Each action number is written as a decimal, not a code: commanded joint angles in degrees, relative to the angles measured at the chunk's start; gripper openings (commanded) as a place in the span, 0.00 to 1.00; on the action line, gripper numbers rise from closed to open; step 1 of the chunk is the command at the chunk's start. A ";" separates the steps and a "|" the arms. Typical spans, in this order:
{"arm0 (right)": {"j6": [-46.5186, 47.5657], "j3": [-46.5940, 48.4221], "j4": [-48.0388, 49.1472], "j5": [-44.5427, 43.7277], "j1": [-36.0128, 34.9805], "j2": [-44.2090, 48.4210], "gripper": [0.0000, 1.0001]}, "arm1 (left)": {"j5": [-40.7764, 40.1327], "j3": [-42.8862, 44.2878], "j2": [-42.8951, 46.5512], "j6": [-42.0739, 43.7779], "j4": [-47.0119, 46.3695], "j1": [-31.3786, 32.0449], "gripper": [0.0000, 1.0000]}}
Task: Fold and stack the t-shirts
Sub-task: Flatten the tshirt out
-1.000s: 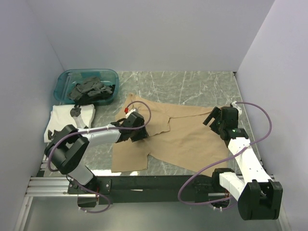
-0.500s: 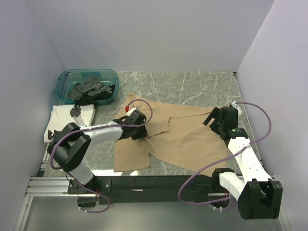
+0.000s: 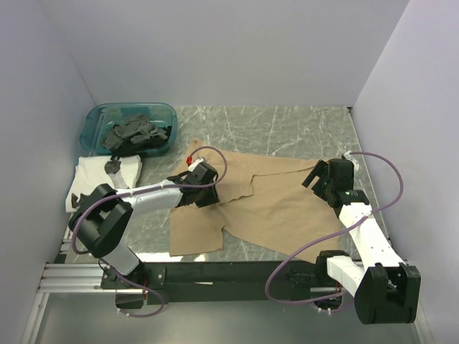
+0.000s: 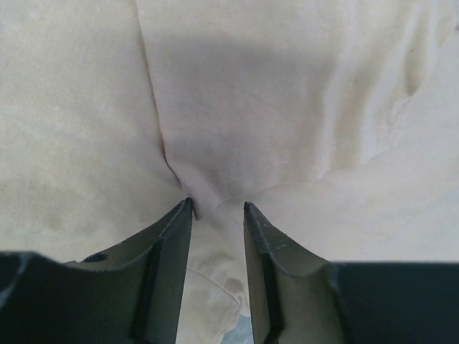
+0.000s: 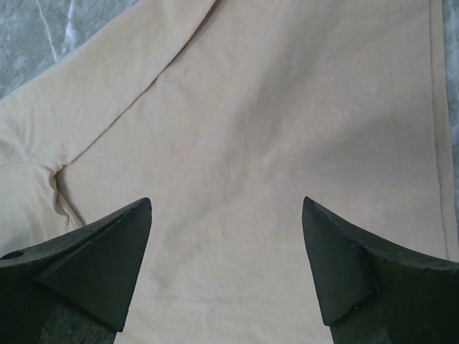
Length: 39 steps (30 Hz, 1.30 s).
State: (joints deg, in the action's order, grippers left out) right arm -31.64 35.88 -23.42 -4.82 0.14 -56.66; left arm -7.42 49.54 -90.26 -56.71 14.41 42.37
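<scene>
One tan t-shirt (image 3: 276, 204) lies lengthwise left-to-right — my left jaws are part open over a fold, right jaws spread wide.

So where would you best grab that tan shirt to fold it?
Probably at a raised fold or hem edge of the tan shirt, coming straight down from above: it lies flat on the table, so only puckered cloth, like that under the left fingers, offers purchase.
</scene>
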 commanded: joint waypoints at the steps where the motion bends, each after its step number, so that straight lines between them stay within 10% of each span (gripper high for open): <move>1: 0.79 -0.46 1.45 -0.19 0.12 0.24 0.91 | 0.21 1.88 -1.41 -0.33 -0.96 0.26 0.39; 19: 0.79 -0.55 1.71 -0.28 0.12 -0.82 0.91 | 0.30 5.92 -5.01 1.07 1.23 0.26 0.27; 39: 0.88 -0.90 1.89 -0.89 0.12 -0.82 0.91 | -2.95 10.75 -8.79 1.95 9.75 1.75 0.35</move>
State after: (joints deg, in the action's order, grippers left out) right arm -31.59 35.29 -23.16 -4.89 0.14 -57.60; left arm -9.32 58.00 -98.35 -55.94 22.39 43.75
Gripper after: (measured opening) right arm 0.910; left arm 0.357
